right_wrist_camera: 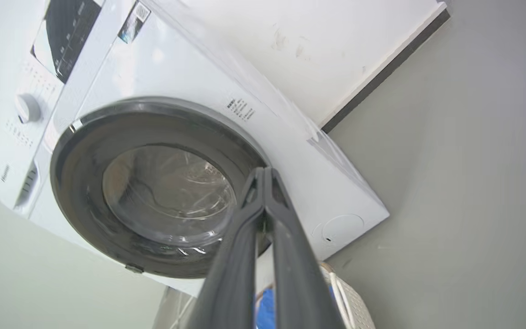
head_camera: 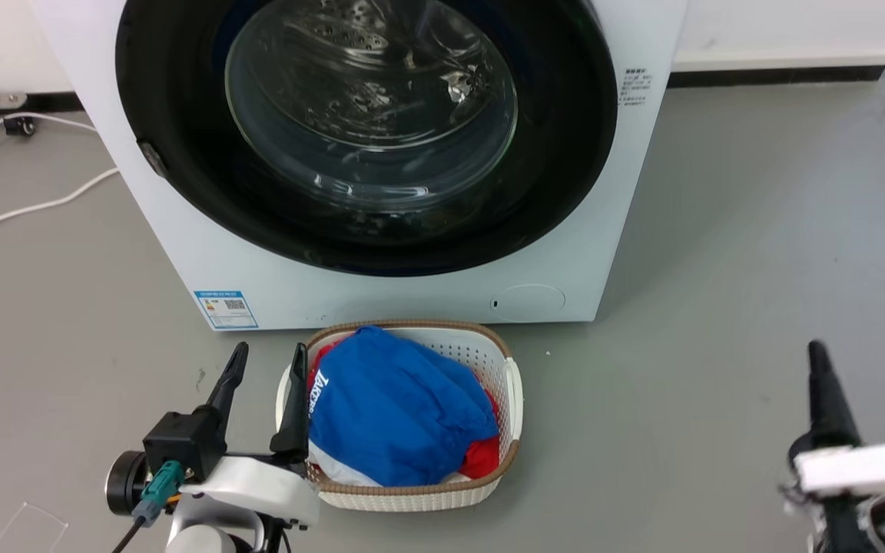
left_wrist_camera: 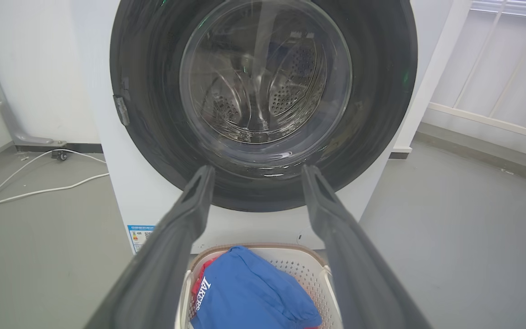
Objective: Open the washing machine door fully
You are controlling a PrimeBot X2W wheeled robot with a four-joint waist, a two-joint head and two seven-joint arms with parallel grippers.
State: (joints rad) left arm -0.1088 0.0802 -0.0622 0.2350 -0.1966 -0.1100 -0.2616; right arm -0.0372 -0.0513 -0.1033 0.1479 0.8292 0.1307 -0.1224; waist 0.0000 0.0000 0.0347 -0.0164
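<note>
Big white boxy front-loading washing machine (head_camera: 381, 296) stands on the grey floor (head_camera: 719, 269) straight ahead of me, back to a white wall. Its large round glossy black door with the clear bulging glass centre (head_camera: 369, 115) lies flat against the machine's front, shut. The perforated steel drum shows through the glass. There is a small grey latch tab (head_camera: 152, 157) on the door's left rim. Low on the front are a small blue sticker (head_camera: 225, 309) at the left and a round flap (head_camera: 527, 301) at the right.

My left gripper (head_camera: 271, 352) is at lower left, its fingers spread wide with nothing between them. It points toward the door but is well apart from it. The inner finger crosses the left rim of the white perforated plastic laundry basket with a brown woven rim (head_camera: 412, 499); I cannot tell if it touches.

The basket sits on the floor just in front of the machine, below the door. A crumpled blue garment (head_camera: 396, 407) fills it, with red cloth (head_camera: 481, 457) underneath.

My right gripper (head_camera: 819, 353) is at lower right above bare floor. Its fingers are pressed together and grasp nothing, and it is well clear of machine and basket. In the right wrist view its tips line up with the door's lower right rim, no contact.

White cables (head_camera: 28, 207) trail on the floor left of the machine.
</note>
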